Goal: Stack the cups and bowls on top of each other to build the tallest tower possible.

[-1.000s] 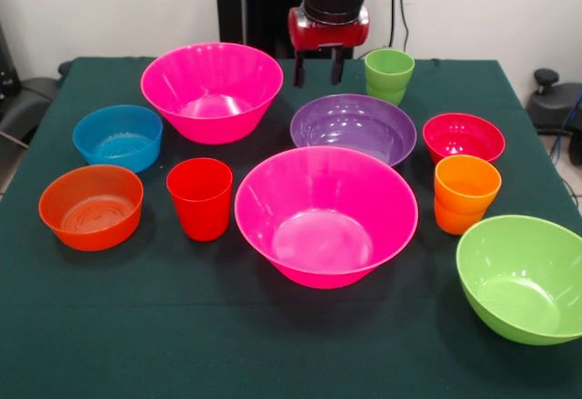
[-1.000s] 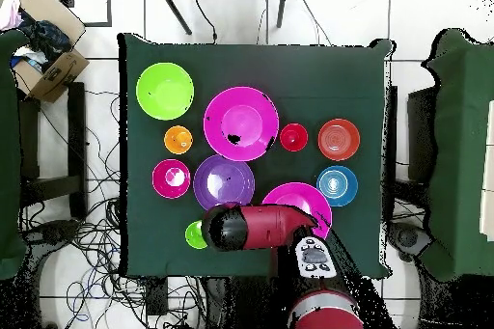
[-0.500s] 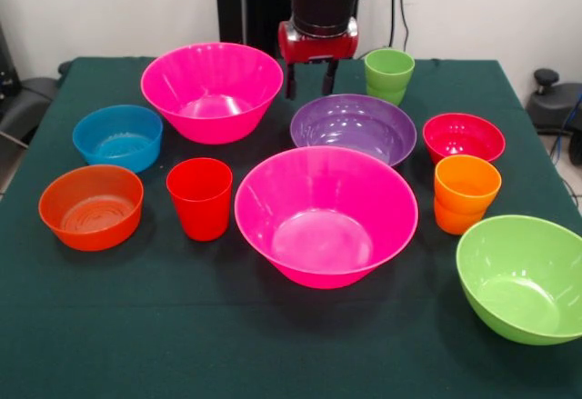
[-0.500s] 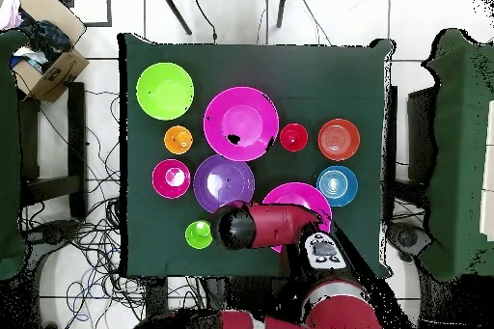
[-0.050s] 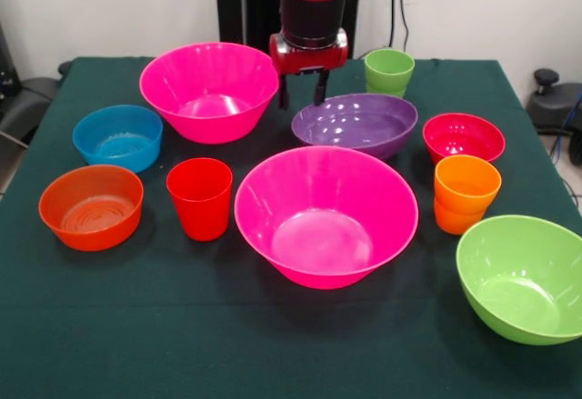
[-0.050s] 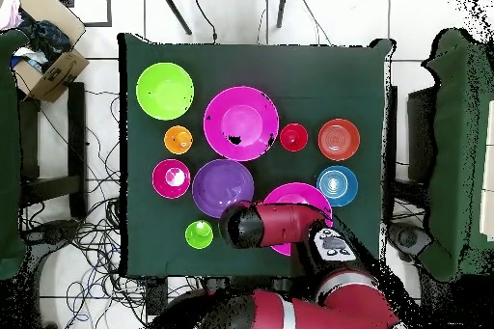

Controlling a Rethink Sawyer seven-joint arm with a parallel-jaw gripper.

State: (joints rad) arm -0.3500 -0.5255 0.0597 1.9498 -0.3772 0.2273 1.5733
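Now, from the front, the gripper hangs with its two black fingers spread apart and empty, between the far pink bowl and the purple bowl, right by the purple bowl's rim. That purple bowl sits tilted. The green cup stands behind it, the crimson bowl and orange cup off to its side. Nearer, the big pink bowl sits mid-table, the red cup beside it, the blue bowl and orange-red bowl further out, the green bowl at the opposite corner. Nothing is stacked yet.

From overhead, the red arm covers part of one pink bowl, just beside the purple bowl and green cup; the fingers are hidden there.
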